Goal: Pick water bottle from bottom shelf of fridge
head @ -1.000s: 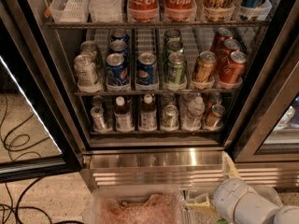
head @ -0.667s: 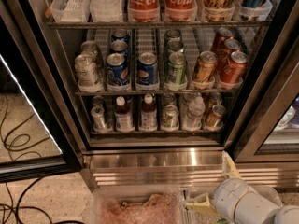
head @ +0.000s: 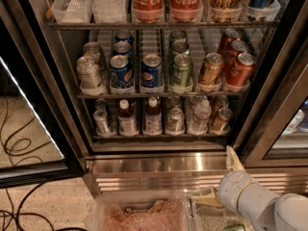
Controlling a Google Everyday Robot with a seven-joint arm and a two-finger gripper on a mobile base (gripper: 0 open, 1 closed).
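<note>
1. Gripper (head: 233,161) sits low in front of the fridge (head: 159,165), just outside its shiny steel base, on the end of a white arm coming in from the lower right. Open or closed: open. Nothing is seen in its hold.
2. Water bottle (head: 199,115) stands upright on the bottom shelf (head: 159,136), above the gripper, a little to its left and deeper in. It is clear and ribbed with a white cap, and it has not been touched.
3. Neighbours, placed from the gripper: a silver can (head: 175,120) stands just beside the bottle on the far-left side, and a copper-coloured can (head: 221,120) just beside it on the near side, almost straight above the gripper. Two brown-liquid bottles (head: 140,116) stand further left. These also have white caps and are not the target.
4. Handling, as a judgement: the bottle is small, so light to moderate in weight if full. Its thin plastic wall will give under a hard squeeze. It may be slick if cold and damp, though the ribs should help the grip.
5. Where to hold: mid-body across the ribs — below the shoulder and above the front rail. The cap is too narrow to take hold of.
6. Risk: the gaps on both sides are tight, so a wide approach could knock over a can. The bottle must also be lifted clear of the rail before it is drawn out.
</note>
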